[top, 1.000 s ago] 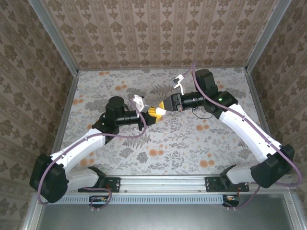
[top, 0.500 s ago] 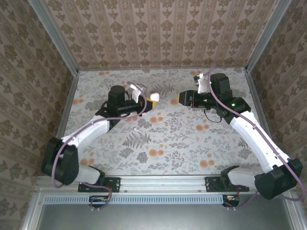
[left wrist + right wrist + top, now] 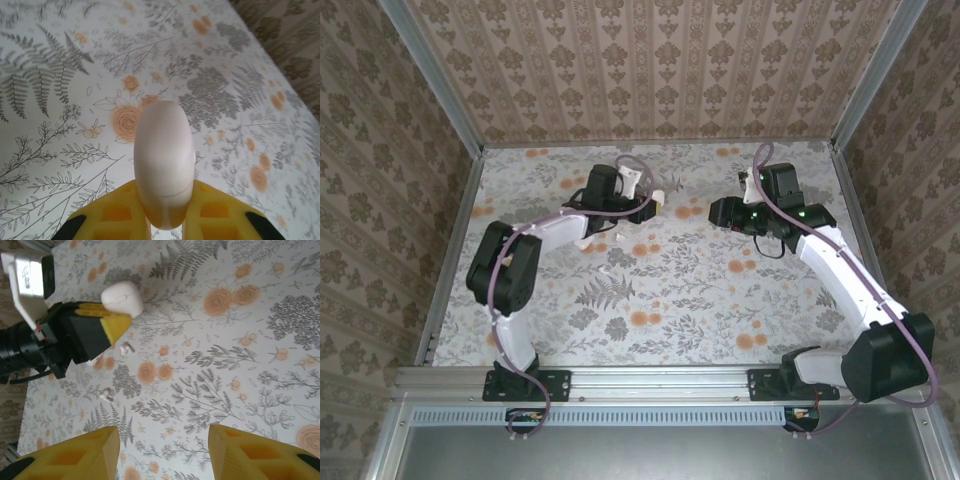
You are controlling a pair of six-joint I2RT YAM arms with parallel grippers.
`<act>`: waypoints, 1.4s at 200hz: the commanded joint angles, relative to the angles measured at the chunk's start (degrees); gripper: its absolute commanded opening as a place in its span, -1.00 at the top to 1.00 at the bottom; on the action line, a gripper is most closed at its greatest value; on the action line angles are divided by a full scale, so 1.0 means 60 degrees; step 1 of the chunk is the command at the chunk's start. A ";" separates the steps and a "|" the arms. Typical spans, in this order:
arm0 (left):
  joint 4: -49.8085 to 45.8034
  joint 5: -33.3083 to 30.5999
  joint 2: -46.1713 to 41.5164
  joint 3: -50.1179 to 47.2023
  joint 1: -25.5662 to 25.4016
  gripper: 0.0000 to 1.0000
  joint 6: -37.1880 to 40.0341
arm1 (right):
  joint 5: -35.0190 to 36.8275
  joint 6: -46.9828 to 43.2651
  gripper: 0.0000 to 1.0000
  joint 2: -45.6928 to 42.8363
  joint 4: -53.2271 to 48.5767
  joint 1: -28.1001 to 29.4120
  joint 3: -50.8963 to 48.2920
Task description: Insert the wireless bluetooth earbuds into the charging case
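Two earbuds (image 3: 127, 346) lie loose on the floral tabletop (image 3: 650, 290), neither of them yet in the case. One is just beside the tip of my left gripper (image 3: 116, 320). The second earbud (image 3: 106, 395) is farther from the case, near my left arm. Both are tiny glossy white bits, too small for me to tell which way they point. I judge them very light, hard and slick, so they will likely skate over the patterned surface or squirt out of a hasty pinch. Dropped, they would probably bounce. I would bring my fingertips down low to the surface, straddle the narrow body of one earbud across its width, and close gently, just enough to lift it without flicking it away.

The charging case (image 3: 164, 150) is in my left jaws, pinched tight between the yellow fingers (image 3: 215, 210) and held above the far middle of the tabletop. It is a smooth white rounded shell. Its lid looks shut from here, so I judge it must be opened before anything goes in. It looks slippery too, and I grip only one end of it.

My right jaws stand parted, roughly half wide, with nothing between them. They hang over the table across from the case, well placed to reach for an earbud
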 commanded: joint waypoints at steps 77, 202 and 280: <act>-0.3102 -0.2492 0.2829 0.3420 -0.1058 0.89 -0.0426 | -0.0364 -0.0898 -0.03 -0.0439 -0.0560 -0.1276 -0.0648; -0.5224 -0.3991 0.1744 0.3670 -0.0896 0.09 0.1232 | 0.1498 -0.0823 -0.01 -0.0398 -0.1660 -0.0480 -0.0210; -0.5182 -0.4783 -0.1480 0.1038 0.0673 -0.12 0.1474 | 0.3121 -0.1232 -0.10 0.1703 -0.1640 0.2336 0.1838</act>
